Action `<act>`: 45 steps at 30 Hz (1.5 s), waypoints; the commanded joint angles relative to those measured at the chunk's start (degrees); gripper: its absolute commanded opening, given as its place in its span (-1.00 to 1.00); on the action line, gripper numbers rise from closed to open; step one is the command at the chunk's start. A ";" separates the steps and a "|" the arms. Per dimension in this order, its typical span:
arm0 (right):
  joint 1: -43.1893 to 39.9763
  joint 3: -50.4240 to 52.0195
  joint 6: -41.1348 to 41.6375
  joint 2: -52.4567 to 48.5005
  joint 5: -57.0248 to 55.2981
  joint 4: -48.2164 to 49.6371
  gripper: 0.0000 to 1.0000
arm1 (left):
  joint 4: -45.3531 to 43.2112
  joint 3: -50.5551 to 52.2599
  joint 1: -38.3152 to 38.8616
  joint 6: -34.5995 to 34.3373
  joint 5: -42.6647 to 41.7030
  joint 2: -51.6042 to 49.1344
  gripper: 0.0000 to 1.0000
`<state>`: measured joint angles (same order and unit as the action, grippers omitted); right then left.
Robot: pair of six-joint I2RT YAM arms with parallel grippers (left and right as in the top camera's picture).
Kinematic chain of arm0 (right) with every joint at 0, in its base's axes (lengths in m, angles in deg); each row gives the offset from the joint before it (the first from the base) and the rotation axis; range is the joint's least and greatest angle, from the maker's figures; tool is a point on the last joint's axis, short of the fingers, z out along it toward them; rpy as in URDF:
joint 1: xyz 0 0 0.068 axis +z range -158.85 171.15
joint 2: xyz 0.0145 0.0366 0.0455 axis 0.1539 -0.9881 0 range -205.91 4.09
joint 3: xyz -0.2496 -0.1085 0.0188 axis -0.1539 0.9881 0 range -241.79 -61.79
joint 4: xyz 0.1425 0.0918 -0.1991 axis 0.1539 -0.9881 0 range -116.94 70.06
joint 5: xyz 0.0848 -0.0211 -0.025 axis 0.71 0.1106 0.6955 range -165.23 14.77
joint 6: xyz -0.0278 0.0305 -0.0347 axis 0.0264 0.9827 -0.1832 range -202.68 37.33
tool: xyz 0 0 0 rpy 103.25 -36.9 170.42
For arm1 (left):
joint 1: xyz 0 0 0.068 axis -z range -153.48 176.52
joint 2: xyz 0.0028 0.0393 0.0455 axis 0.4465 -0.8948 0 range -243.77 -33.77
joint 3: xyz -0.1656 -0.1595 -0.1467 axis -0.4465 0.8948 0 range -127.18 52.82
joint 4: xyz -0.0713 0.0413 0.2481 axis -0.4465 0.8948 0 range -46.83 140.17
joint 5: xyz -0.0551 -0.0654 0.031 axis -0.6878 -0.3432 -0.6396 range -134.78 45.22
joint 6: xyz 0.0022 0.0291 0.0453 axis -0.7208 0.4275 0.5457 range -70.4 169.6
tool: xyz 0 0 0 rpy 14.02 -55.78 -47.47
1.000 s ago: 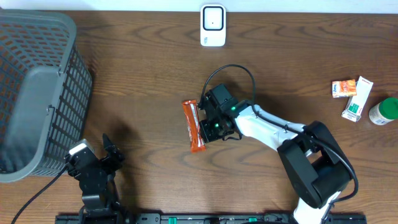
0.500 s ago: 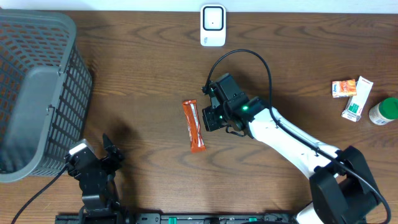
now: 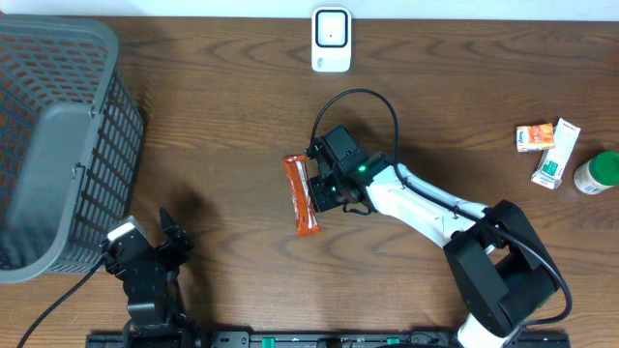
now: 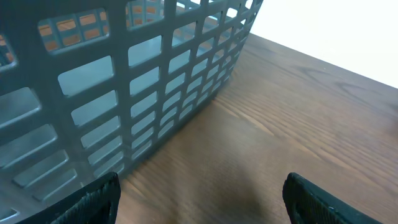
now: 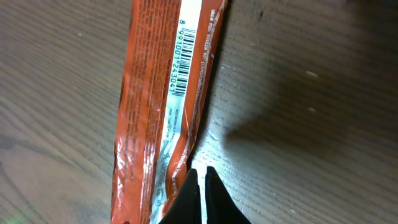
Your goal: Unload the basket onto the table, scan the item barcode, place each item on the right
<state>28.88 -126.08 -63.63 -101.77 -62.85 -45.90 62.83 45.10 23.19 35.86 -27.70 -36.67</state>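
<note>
The item is a long orange snack wrapper [image 3: 302, 196] lying flat on the wooden table [image 3: 213, 116], left of centre. In the right wrist view the wrapper [image 5: 155, 112] shows a white strip with its barcode [image 5: 185, 59] facing up. My right gripper [image 3: 322, 191] is shut with nothing between its fingers. Its tips [image 5: 200, 173] sit low at the wrapper's right edge, touching it. The white scanner [image 3: 331, 39] stands at the table's far edge. My left gripper [image 3: 150, 253] rests at the front left, open and empty [image 4: 199, 202].
A large grey slatted basket [image 3: 58, 145] fills the left side, close in front of the left gripper [image 4: 124, 81]. Small boxes [image 3: 546, 145] and a green-capped bottle [image 3: 598, 172] lie at the right edge.
The right gripper drew back up and to the right off the wrapper, then came back to its right edge. The wrapper and the left arm have stayed put.
</note>
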 commanded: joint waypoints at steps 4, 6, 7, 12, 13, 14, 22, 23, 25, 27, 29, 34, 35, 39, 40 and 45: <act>0.98 -2.08 0.24 0.48 3.80 0.04 -0.98 | 0.04 0.44 -0.13 -0.33 0.79 0.15 0.68; 1.60 -2.08 0.24 0.48 3.80 -0.02 -0.98 | 0.04 0.44 -0.13 -0.33 0.79 0.15 0.68; 2.01 -2.08 0.22 0.48 3.80 0.00 -0.98 | 0.04 0.44 -0.13 -0.33 0.79 0.15 0.68; 4.24 -2.08 0.22 0.00 2.80 0.07 -0.98 | 0.04 0.44 -0.13 -0.33 0.79 0.15 0.68; 4.72 -2.08 0.22 -0.44 2.64 0.15 -0.98 | 0.04 0.44 -0.13 -0.33 0.79 0.15 0.68; 5.16 -2.08 0.22 -1.03 2.34 0.24 -0.98 | 0.04 0.44 -0.13 -0.31 0.79 0.15 0.68; 6.51 -2.08 1.42 -7.69 -1.29 -0.31 -0.98 | 0.04 0.44 -0.13 -0.33 0.79 0.15 0.68; 6.51 -2.08 0.94 -7.67 -0.90 -0.13 -0.98 | 0.04 0.44 -0.13 -0.33 0.79 0.15 0.68; 6.51 -2.43 -0.90 -6.86 1.07 0.24 -0.98 | 0.04 0.44 -0.13 -0.31 0.79 0.15 0.68; 6.51 -3.41 -2.47 -5.25 3.26 -0.26 -0.97 | 0.04 0.44 -0.13 -0.31 0.79 0.15 0.68; 6.51 -4.94 -2.56 -2.75 3.30 -2.08 -0.98 | 0.04 0.44 -0.13 -0.31 0.79 0.15 0.68; 6.45 -8.61 -2.82 4.24 -3.67 -6.56 -0.98 | 0.04 0.44 -0.13 -0.33 0.79 0.15 0.68; 6.45 -8.81 -2.82 5.31 -4.94 -6.84 -0.98 | 0.04 0.44 -0.13 -0.33 0.79 0.15 0.68; 6.08 -8.81 -2.84 6.56 -9.27 -6.91 -0.98 | 0.04 0.44 -0.13 -0.33 0.79 0.15 0.68; 5.75 -8.76 -2.82 6.05 -9.51 -6.88 -0.98 | 0.04 0.44 -0.13 -0.33 0.79 0.15 0.68; 4.48 -8.76 -2.84 2.82 -9.51 -6.34 -0.98 | 0.04 0.44 -0.13 -0.33 0.79 0.15 0.68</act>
<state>34.26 -135.13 -65.55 -96.00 -70.19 -52.37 62.85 45.10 23.19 35.86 -27.70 -36.67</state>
